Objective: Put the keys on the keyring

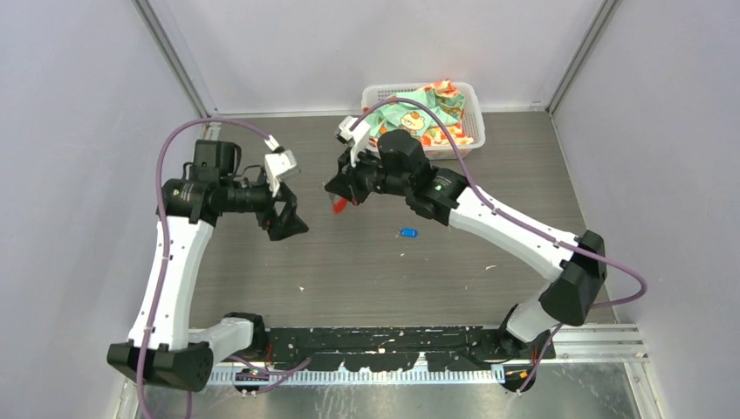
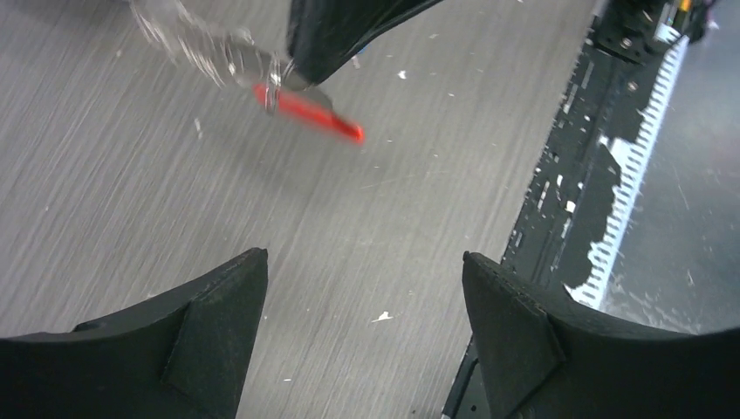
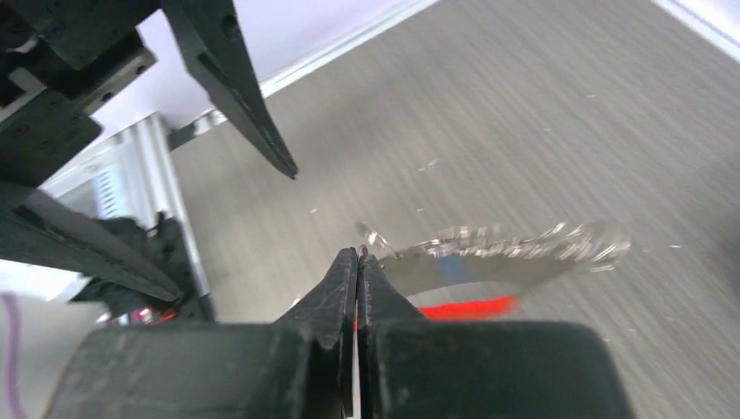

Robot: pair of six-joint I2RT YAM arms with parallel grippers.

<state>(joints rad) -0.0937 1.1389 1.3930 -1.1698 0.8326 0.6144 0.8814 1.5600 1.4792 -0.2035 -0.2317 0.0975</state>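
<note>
Basket at the back of a grey table

A white plastic basket [image 1: 375, 96] sits at the far edge of the wood-grain table [image 1: 393, 275], close to the back wall [image 1: 366, 44], and holds crumpled wrapping [image 1: 432, 109] printed green, orange and white. Small white specks [image 1: 302, 288] dot the tabletop; a black plate [image 1: 393, 336] runs along its near edge.

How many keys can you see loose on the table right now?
1: the blue-tagged key lies on the table, between the arms. Another may hide in the blurred keyring the right pincer holds.
</note>
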